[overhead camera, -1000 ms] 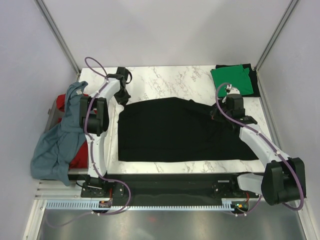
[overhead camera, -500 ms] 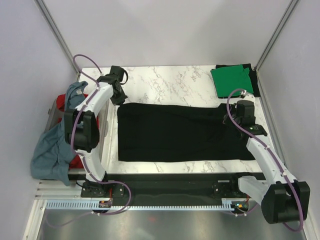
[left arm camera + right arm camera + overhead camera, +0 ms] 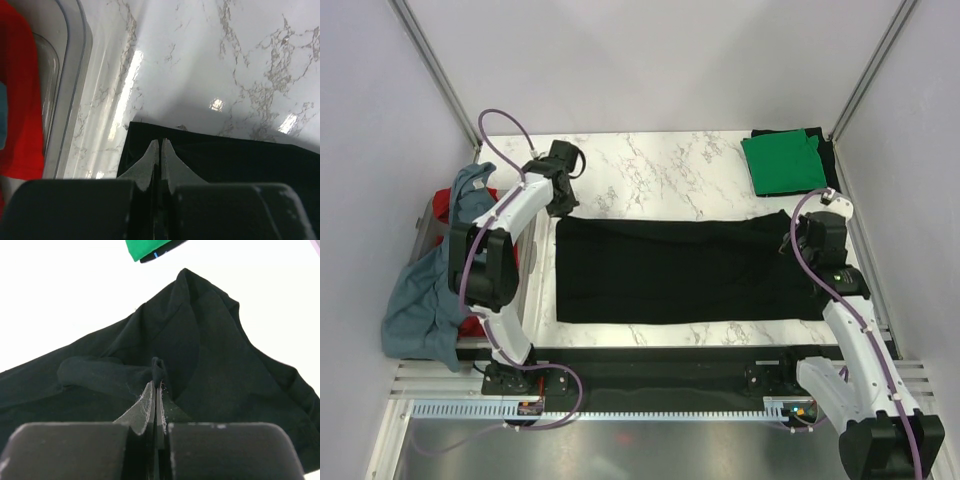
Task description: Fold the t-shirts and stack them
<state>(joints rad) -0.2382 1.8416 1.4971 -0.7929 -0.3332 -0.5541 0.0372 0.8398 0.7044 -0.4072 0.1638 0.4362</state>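
Note:
A black t-shirt [image 3: 680, 270] lies folded in a wide band across the middle of the marble table [image 3: 650, 165]. My left gripper [image 3: 561, 210] is at its far-left corner; in the left wrist view the jaws [image 3: 160, 142] are shut over the black cloth [image 3: 240, 160]. My right gripper [image 3: 792, 245] is at the shirt's right end, shut on a small pinch of black fabric [image 3: 158, 365] that sticks up past the tips [image 3: 156, 384]. A folded green t-shirt [image 3: 782, 162] lies at the far right on a folded black one [image 3: 827, 160].
A translucent grey bin [image 3: 423, 228] stands off the table's left edge, with a grey-blue shirt [image 3: 435, 285] draped over it and a red shirt [image 3: 448, 205] inside. The bin rim [image 3: 75, 75] and red cloth [image 3: 20, 100] are close left of my left gripper. Walls enclose the table.
Both grippers moved toward the near side, carrying the shirt's far edge with them. The bulged far edge is now straight and the shirt narrower. The right arm swung outward to the right.

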